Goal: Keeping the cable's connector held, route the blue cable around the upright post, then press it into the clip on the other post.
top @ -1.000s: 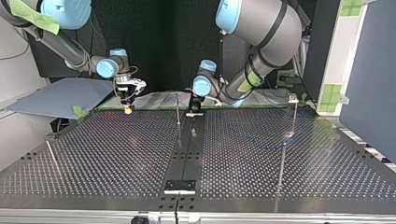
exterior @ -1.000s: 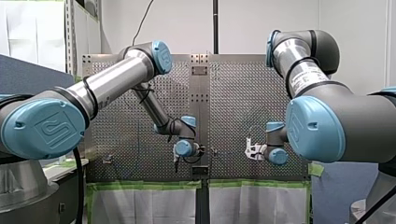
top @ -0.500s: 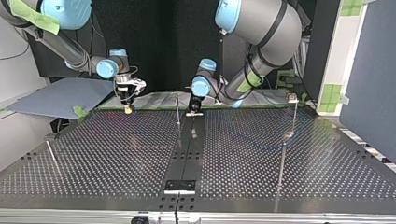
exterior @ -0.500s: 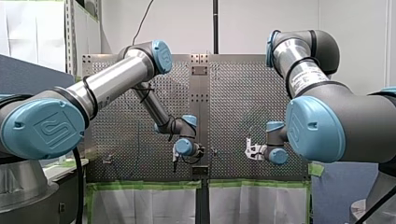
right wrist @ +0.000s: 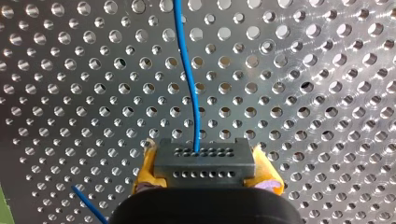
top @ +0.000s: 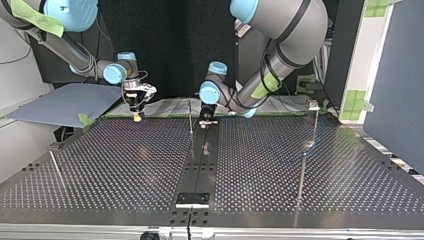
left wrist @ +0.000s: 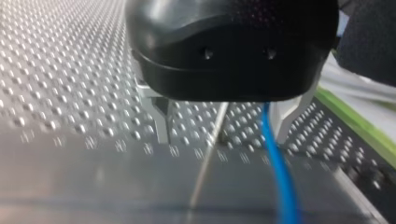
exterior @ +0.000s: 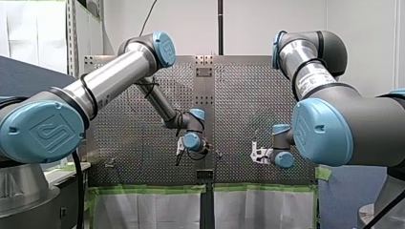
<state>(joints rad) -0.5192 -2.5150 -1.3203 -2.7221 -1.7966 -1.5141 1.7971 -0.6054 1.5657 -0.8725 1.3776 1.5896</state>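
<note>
The blue cable point(right wrist: 189, 84) is a thin, bright single strand. It leaves the top face of a dark grey connector point(right wrist: 204, 156), a block with two rows of small holes, and runs off in a gentle curve over the perforated worktop point(top: 125, 165). My right gripper point(right wrist: 205, 171) has its yellow pads point(right wrist: 145, 170) clamped on the connector's two sides. In the top view it hangs well to one side of the thin post point(top: 190, 117), opposite the clip post point(top: 314, 125).

My left gripper point(left wrist: 223, 134) is just beside the thin post, its metal fingers point(left wrist: 160, 119) spread wide and gripping nothing. The cable passes through the gap close to one finger. The post shows in the gap too, apart from the cable.

The thin post stands near the worktop's green-taped edge point(left wrist: 357, 119). Broad perforated surface stretches from it toward the clip post and toward the opposite edge.

There are one cable, one connector, two grippers, several upright posts and one clip point(top: 313, 104).
</note>
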